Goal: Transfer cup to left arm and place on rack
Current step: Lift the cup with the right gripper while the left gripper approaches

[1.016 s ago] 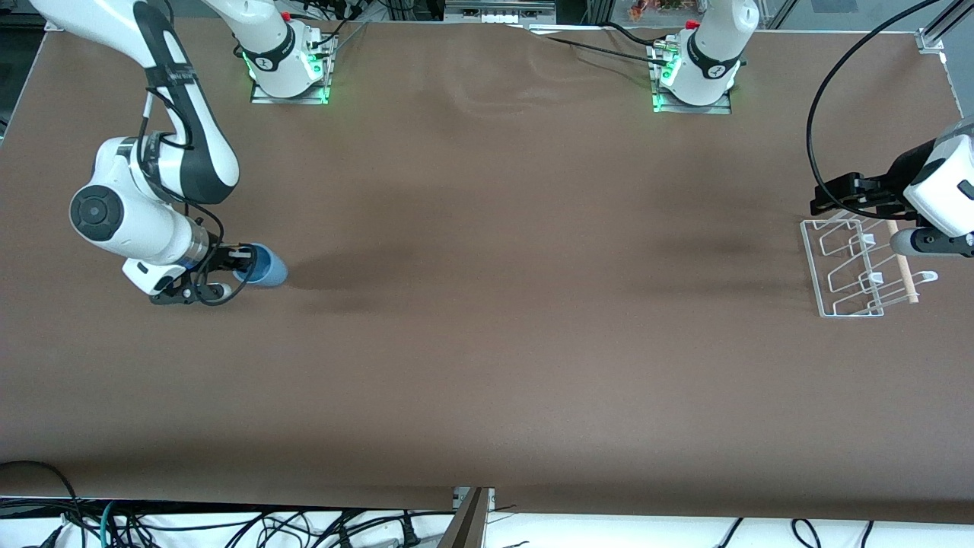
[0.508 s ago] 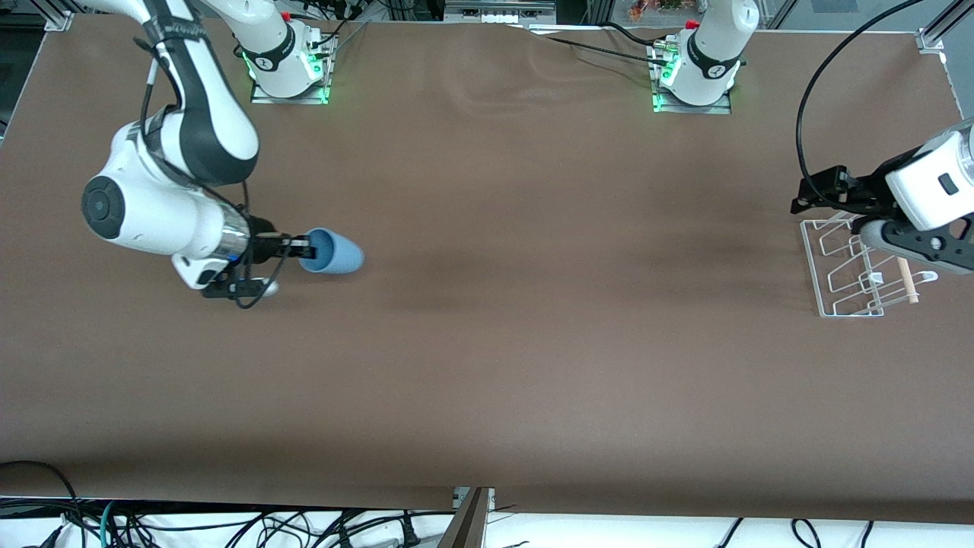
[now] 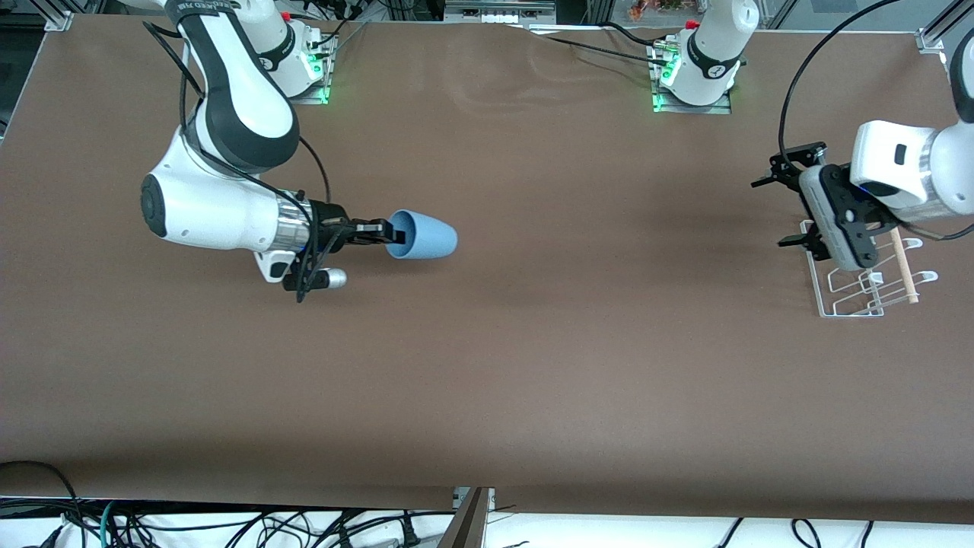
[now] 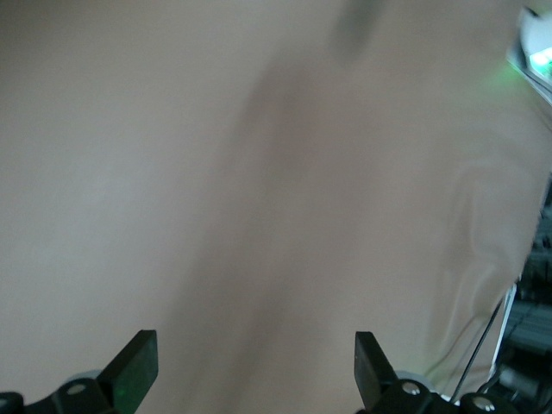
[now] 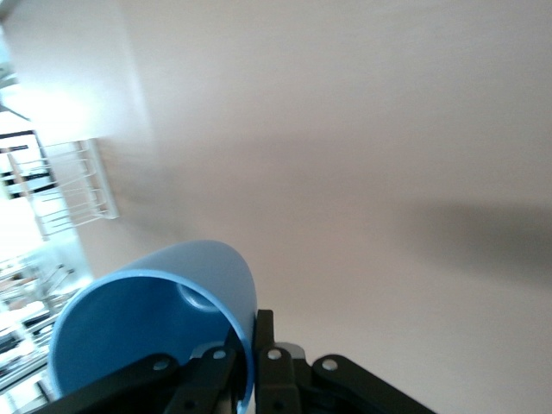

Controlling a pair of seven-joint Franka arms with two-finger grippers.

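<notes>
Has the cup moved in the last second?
Yes. The cup, held by the right gripper, has travelled toward the rack at the left arm's end.

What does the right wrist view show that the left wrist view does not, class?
Only the right wrist view shows the light-blue cup, pinched at its rim by the shut right gripper, and the white wire rack farther off. Only the left wrist view shows the open left gripper, holding nothing, and a green base light. Both share the bare brown table.
</notes>
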